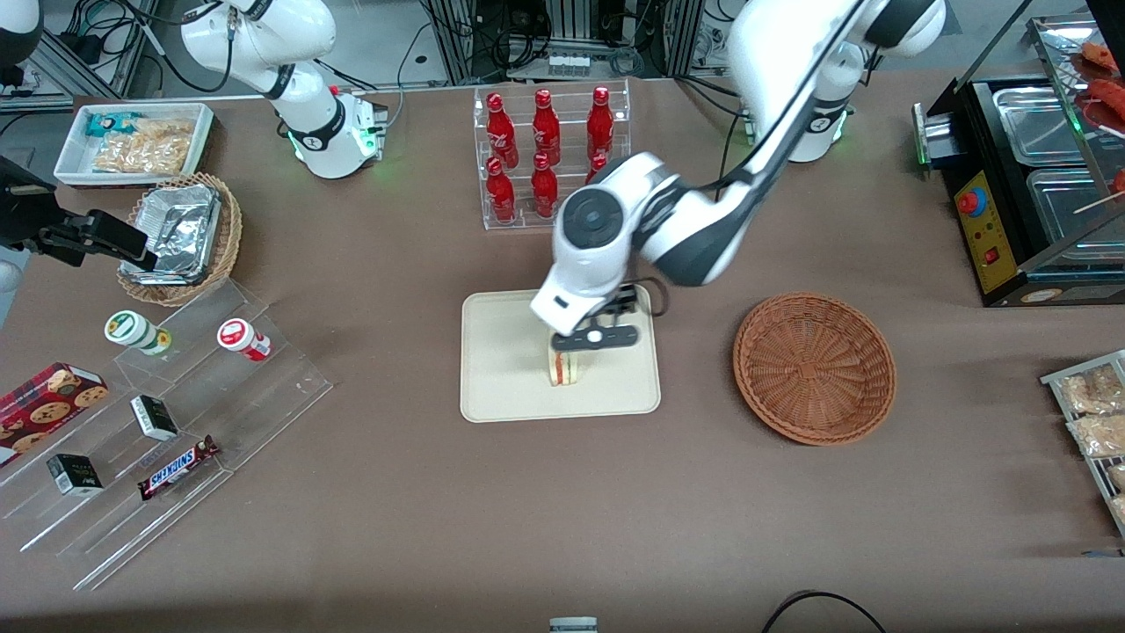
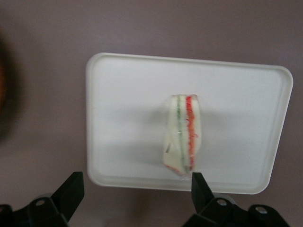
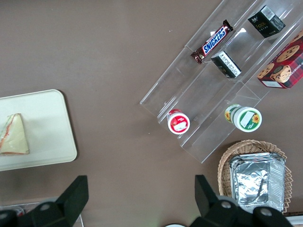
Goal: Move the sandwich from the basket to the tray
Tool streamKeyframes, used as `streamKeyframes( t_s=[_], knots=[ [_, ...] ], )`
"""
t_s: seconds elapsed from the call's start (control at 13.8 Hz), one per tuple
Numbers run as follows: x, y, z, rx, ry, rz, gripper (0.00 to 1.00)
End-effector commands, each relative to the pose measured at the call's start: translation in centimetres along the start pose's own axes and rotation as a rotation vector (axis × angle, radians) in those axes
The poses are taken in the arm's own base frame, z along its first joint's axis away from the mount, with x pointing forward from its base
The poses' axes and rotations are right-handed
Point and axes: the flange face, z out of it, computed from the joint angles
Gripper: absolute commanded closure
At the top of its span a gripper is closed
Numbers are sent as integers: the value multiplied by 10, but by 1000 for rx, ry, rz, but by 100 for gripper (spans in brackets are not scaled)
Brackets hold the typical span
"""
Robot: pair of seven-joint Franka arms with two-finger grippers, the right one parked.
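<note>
The sandwich (image 1: 567, 367) stands on its edge on the cream tray (image 1: 510, 369), near the middle, with its red and green filling showing. My left gripper (image 1: 591, 338) is well above it, open and empty. In the left wrist view the sandwich (image 2: 182, 137) rests on the tray (image 2: 123, 118), and the gripper (image 2: 136, 182) has its fingers spread wide. The reddish-brown basket (image 1: 815, 367) sits empty beside the tray, toward the working arm's end. The right wrist view also shows the sandwich (image 3: 13, 136) on the tray (image 3: 47, 127).
A clear rack of red bottles (image 1: 549, 154) stands farther from the camera than the tray. An acrylic stepped shelf (image 1: 176, 422) with snacks, a tan basket with foil (image 1: 180, 237) and a white bin (image 1: 136, 141) lie toward the parked arm's end. A black food warmer (image 1: 1028, 185) stands at the working arm's end.
</note>
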Motion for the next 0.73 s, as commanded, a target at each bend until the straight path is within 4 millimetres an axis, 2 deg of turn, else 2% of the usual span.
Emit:
streamKeyframes(
  t_s=[0.0, 0.22, 0.44, 0.65],
  knots=[
    [8, -66, -70, 21, -23, -81, 0],
    [24, -159, -128, 92, -70, -118, 0],
    [32, -246, -158, 113, -89, -97, 0],
    [23, -316, -176, 110, -84, -48, 0]
  ],
)
